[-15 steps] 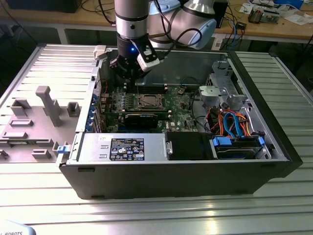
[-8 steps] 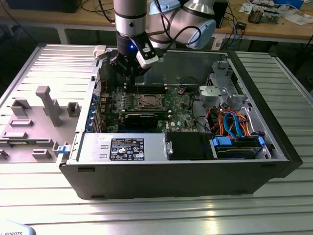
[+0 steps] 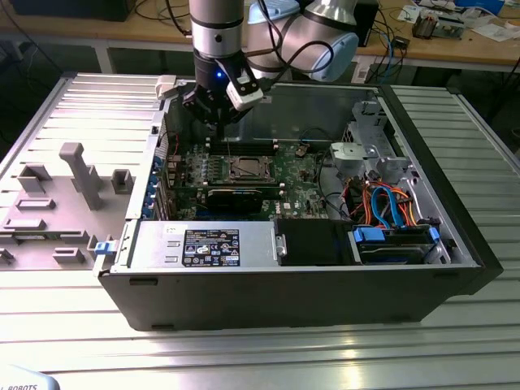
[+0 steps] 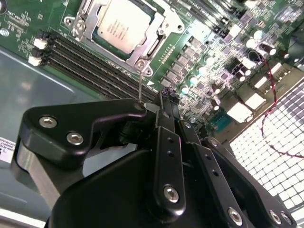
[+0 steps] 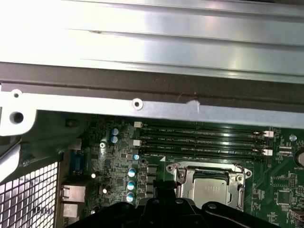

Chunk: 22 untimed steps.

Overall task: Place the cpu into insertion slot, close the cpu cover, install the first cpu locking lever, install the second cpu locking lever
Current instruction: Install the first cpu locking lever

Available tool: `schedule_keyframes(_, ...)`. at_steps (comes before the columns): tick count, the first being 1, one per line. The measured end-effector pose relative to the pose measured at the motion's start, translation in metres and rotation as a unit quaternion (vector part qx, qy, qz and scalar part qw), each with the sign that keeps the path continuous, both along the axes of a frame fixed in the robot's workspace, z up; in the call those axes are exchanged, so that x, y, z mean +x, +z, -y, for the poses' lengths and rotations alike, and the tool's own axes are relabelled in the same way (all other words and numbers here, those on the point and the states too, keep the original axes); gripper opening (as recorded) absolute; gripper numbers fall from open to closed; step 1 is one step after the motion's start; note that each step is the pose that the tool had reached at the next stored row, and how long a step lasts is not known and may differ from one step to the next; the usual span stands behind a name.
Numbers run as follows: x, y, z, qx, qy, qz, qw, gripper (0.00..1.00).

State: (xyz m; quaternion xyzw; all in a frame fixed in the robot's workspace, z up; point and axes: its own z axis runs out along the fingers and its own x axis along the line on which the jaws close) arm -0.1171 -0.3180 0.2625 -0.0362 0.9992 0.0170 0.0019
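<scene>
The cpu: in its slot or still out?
In: the cpu lies flat inside the slot, cover framing it.

A robotics lab or electronics workshop. An opened computer case (image 3: 325, 268) lies flat on a ribbed metal desk (image 3: 244, 349), its green motherboard (image 3: 244, 175) exposed. Beside the case sit grey fixture blocks (image 3: 77, 175). Behind the case runs a wooden bench (image 3: 455, 45) strewn with cables (image 3: 158, 12) and small parts.
</scene>
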Motion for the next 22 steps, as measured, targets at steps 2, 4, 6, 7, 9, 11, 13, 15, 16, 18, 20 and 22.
schedule_keyframes(2, 0.0000, -0.0002, -0.0021, 0.0000, 0.000, 0.0000, 1.00000, 0.11)
schedule_keyframes(4, 0.0014, -0.0003, -0.0047, 0.0000, 0.000, 0.0000, 1.00000, 0.11)
schedule_keyframes(6, 0.0025, -0.0004, -0.0059, 0.0000, 0.000, 0.0000, 1.00000, 0.11)
schedule_keyframes(7, 0.0032, -0.0004, -0.0061, 0.0000, 0.000, -0.0001, 1.00000, 0.11)
schedule_keyframes(9, 0.0041, -0.0005, -0.0063, 0.0000, 0.000, 0.0000, 1.00000, 0.11)
schedule_keyframes(11, 0.0066, -0.0006, -0.0063, 0.0000, 0.000, 0.0000, 1.00000, 0.11)
schedule_keyframes(13, 0.0099, -0.0007, -0.0063, 0.0000, 0.000, 0.0000, 1.00000, 0.11)
schedule_keyframes(15, 0.0120, -0.0009, -0.0064, 0.0000, 0.000, 0.0000, 1.00000, 0.11)
schedule_keyframes(16, 0.0132, -0.0010, -0.0064, 0.0000, 0.000, 0.0000, 1.00000, 0.11)
schedule_keyframes(18, 0.0177, -0.0014, -0.0065, 0.0000, 0.000, 0.0000, 1.00000, 0.11)
schedule_keyframes(20, 0.0210, -0.0019, -0.0065, 0.0000, 0.000, 0.0000, 1.00000, 0.11)
schedule_keyframes(22, 0.0210, -0.0019, -0.0065, 0.0000, 0.000, 0.0000, 1.00000, 0.11)
